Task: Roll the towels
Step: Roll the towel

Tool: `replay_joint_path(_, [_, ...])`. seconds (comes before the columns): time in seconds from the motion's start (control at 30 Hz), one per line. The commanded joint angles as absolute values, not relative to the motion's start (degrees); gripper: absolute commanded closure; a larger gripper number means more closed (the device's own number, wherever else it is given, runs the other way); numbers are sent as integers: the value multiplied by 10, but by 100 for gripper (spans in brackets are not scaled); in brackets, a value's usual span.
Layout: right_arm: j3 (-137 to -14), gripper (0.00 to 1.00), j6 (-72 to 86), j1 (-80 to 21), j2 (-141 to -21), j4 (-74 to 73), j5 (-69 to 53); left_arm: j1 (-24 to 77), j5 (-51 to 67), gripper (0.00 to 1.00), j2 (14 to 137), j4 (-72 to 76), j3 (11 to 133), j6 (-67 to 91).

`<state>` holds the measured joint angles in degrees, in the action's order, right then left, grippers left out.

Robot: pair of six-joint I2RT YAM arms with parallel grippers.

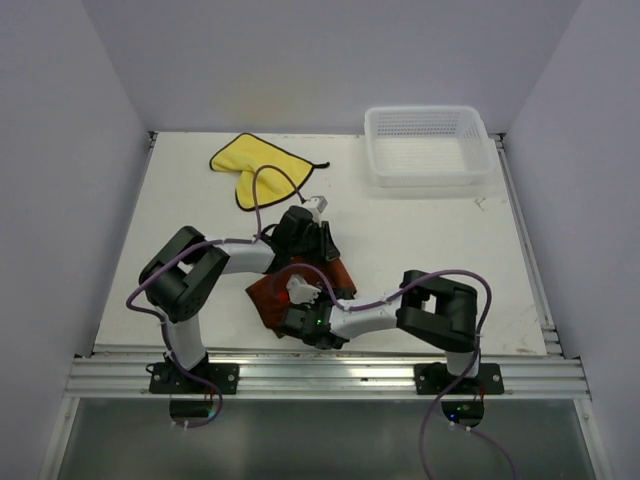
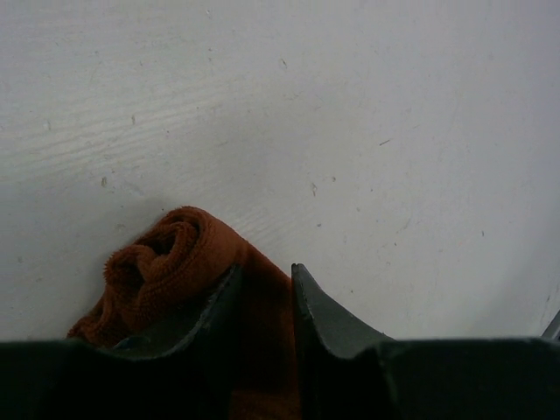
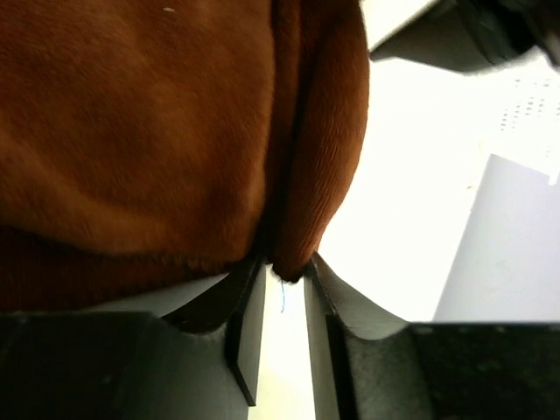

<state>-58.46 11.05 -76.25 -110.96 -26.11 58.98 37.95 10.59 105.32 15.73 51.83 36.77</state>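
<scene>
The white bench fills the middle of the overhead view. A white mesh basket sits at the upper right of that frame. The left arm and the right arm both bend in towards the middle. The yellow towel lies flat and loose at the upper left centre, well apart from the right arm. The rust-brown towel lies at the centre of the frame, half hidden under the two wrists.

The left fingers stand close together with a strip of the brown cloth filling the gap between them, so they are pinching it. Just beyond their tips, at the lower left of the left wrist view, the towel's end is curled into a tight coil on the bench. The overhead view hides that coil.

The right fingers are a narrow slit apart, and bright bench shows between them. A fold of the brown towel hangs right at their tips. I can't tell whether they grip it or only touch it.

Only the overhead view takes in the yellow towel.
</scene>
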Motion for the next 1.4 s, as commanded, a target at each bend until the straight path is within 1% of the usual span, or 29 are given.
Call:
replay_joint_path(0.0, [-573,69,169,-762,-1033,-242,559,366,53,67,1065,170,492,345])
replay_joint_path(0.1, [-565,63,190,-762,-989,-253,540,366,48,67,1053,195,476,352])
replay_joint_path(0.17, [-557,61,208,-762,-969,-262,525,366,48,67,1052,195,476,350])
replay_joint_path(0.3, [-546,60,243,-762,-905,-293,498,367,54,67,1050,195,476,350])
replay_joint_path(0.37, [-525,60,252,-762,-849,-287,478,366,58,67,1044,202,471,353])
replay_joint_path(0.43, [-502,58,259,-747,-791,-265,450,367,58,67,1040,207,466,356])
replay_joint_path(0.47, [-493,57,263,-735,-774,-256,429,367,59,67,1035,208,463,357])
replay_joint_path(0.5, [-477,57,266,-697,-755,-233,365,367,59,67,1033,208,461,357])
replay_joint_path(0.57, [-458,57,280,-649,-711,-189,287,366,61,67,1028,208,460,357])
replay_joint_path(0.6, [-438,56,286,-599,-701,-172,217,367,61,67,1026,207,458,357])
replay_joint_path(0.67, [-427,55,295,-552,-686,-143,146,366,61,67,1022,210,455,359])
replay_joint_path(0.7, [-426,54,301,-512,-686,-129,121,366,62,67,1021,212,454,359])
replay_joint_path(0.73, [-425,53,309,-492,-689,-121,65,366,63,67,1020,213,454,362])
replay_joint_path(0.8, [-425,52,322,-444,-708,-95,13,366,66,66,1020,218,452,366])
replay_joint_path(0.83, [-424,51,330,-431,-717,-84,-26,366,67,66,1020,220,450,366])
replay_joint_path(0.97, [-430,50,351,-388,-775,-38,-114,366,73,66,1025,225,448,370])
replay_joint_path(1.07, [-438,49,355,-377,-815,-26,-139,366,76,66,1023,229,446,373])
replay_joint_path(1.37, [-446,49,330,-376,-885,-24,-126,367,83,66,1018,229,448,374])
